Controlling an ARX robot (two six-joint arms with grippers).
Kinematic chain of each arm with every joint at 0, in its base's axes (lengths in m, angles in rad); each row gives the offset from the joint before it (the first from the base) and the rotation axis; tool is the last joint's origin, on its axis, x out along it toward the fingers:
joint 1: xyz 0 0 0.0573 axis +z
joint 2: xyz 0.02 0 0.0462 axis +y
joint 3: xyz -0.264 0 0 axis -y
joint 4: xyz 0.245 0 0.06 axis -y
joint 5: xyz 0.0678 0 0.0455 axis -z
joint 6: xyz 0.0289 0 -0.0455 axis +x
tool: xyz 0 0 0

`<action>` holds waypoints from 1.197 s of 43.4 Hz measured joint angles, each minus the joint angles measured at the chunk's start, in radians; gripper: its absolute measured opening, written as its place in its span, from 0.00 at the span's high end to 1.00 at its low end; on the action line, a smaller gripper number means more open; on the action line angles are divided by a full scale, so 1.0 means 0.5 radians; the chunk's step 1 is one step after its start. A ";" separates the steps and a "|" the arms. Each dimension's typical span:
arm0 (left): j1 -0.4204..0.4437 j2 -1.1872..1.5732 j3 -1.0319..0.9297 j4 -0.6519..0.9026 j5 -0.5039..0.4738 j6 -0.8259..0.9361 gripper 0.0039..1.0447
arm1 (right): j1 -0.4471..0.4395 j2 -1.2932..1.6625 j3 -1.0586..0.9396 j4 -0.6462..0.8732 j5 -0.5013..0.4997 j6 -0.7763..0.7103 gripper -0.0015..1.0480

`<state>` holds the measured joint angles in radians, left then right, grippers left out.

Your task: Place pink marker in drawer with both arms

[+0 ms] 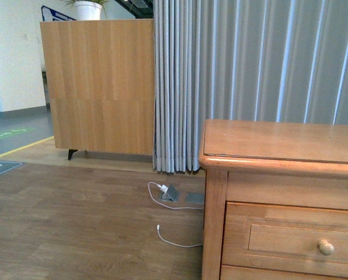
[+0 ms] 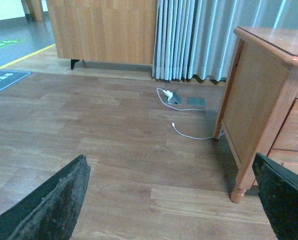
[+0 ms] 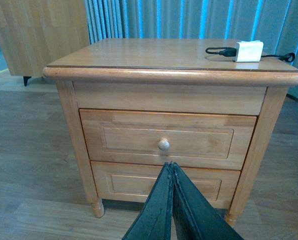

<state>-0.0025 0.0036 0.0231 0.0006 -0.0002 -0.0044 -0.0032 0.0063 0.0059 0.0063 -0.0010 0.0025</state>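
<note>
Right black tool [image 3: 172,167] closed, empty, just below round knob [image 3: 163,144] of honey-wood top drawer [image 3: 167,138] | left tool [image 2: 174,200] open, empty, farther | pink marker unseen.

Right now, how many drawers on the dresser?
2. The top drawer, shut, with a round knob; the lower drawer directly beneath, partly hidden behind the shut right gripper. Nothing suggests more.

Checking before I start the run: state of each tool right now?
Left tool: open, fingers far apart, nothing between them.
Right tool: closed, fingers pressed together, holding nothing visible.
</note>
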 joint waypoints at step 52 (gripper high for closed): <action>0.000 0.000 0.000 0.000 0.000 0.000 0.06 | 0.000 -0.005 0.000 -0.011 0.000 -0.003 0.08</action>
<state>-0.0025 0.0036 0.0231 0.0006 -0.0002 -0.0044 -0.0032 0.0040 0.0059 0.0006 -0.0010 0.0010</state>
